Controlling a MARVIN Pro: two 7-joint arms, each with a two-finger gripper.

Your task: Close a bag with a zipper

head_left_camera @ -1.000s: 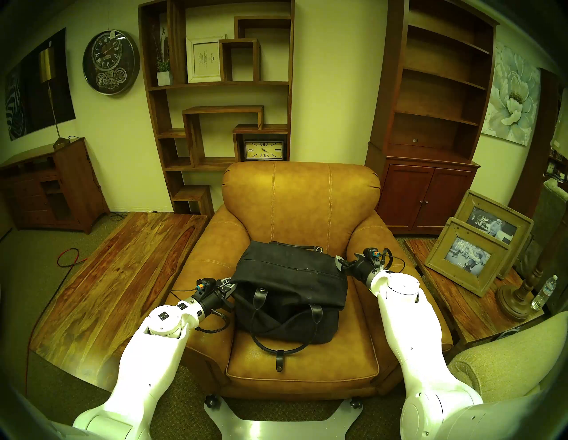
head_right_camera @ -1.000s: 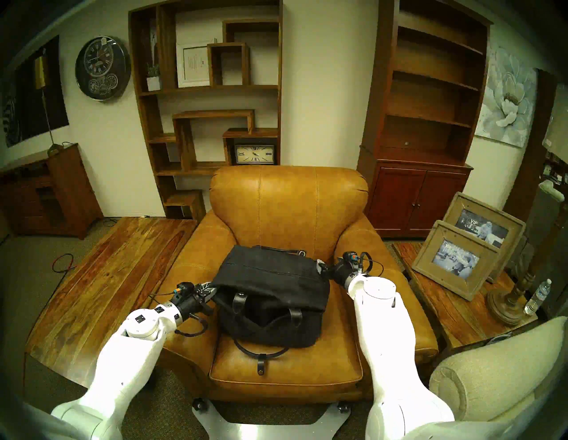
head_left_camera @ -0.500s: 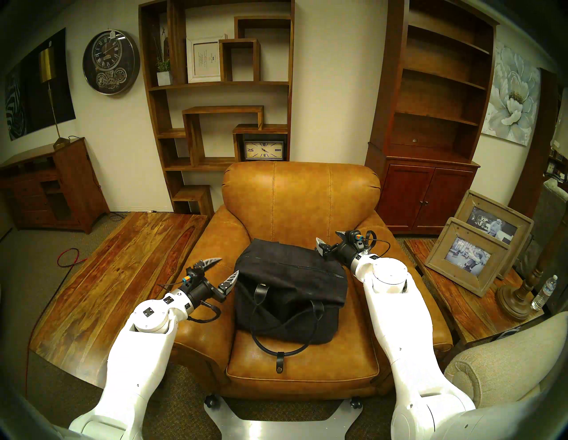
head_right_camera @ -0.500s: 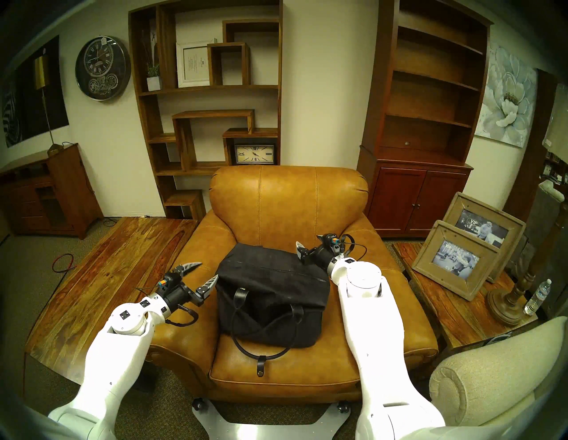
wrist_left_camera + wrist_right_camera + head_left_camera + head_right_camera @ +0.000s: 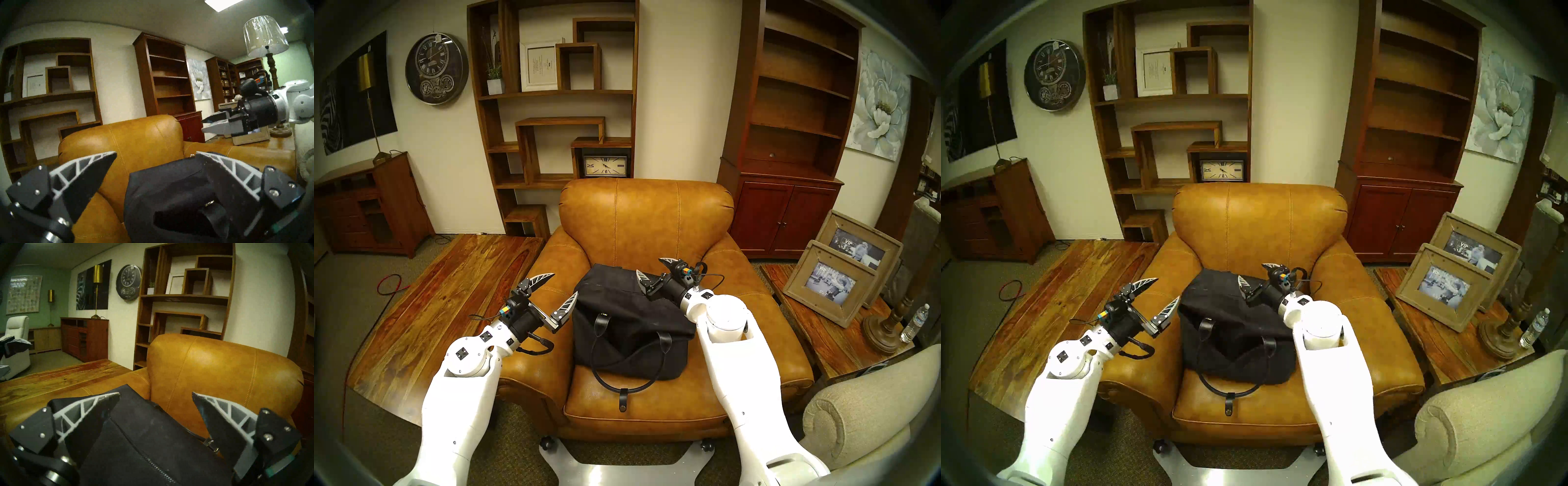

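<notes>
The bag (image 5: 633, 325) was seen on the seat of the armchair (image 5: 648, 217), its front handle (image 5: 621, 376) drooped onto the cushion and its right end covered by the right arm. The left gripper (image 5: 560, 288) was held spread beside the bag's left end, empty. The right gripper (image 5: 653, 269) was spread above the top, where the zipper (image 5: 157, 468) was partly hidden and its pull could not be made out.
</notes>
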